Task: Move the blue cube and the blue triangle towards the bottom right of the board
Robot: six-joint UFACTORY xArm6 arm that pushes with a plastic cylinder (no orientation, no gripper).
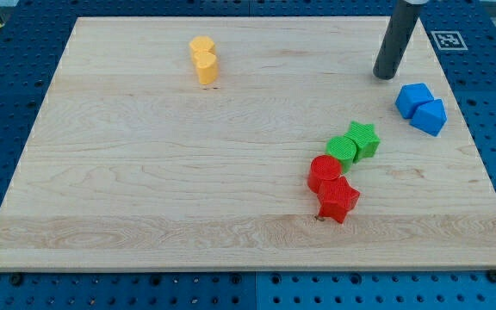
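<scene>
The blue cube [412, 99] and the blue triangle [430, 116] lie touching each other near the board's right edge, in the upper right part. My tip [387, 76] rests on the board just up and to the left of the blue cube, a small gap apart from it.
The wooden board [145, 172] fills most of the view. A green cylinder [343, 150] and green star [362, 139] touch right of centre. A red cylinder [324, 172] and red star [337, 199] sit just below them. Two yellow blocks [203, 59] stand at the upper left.
</scene>
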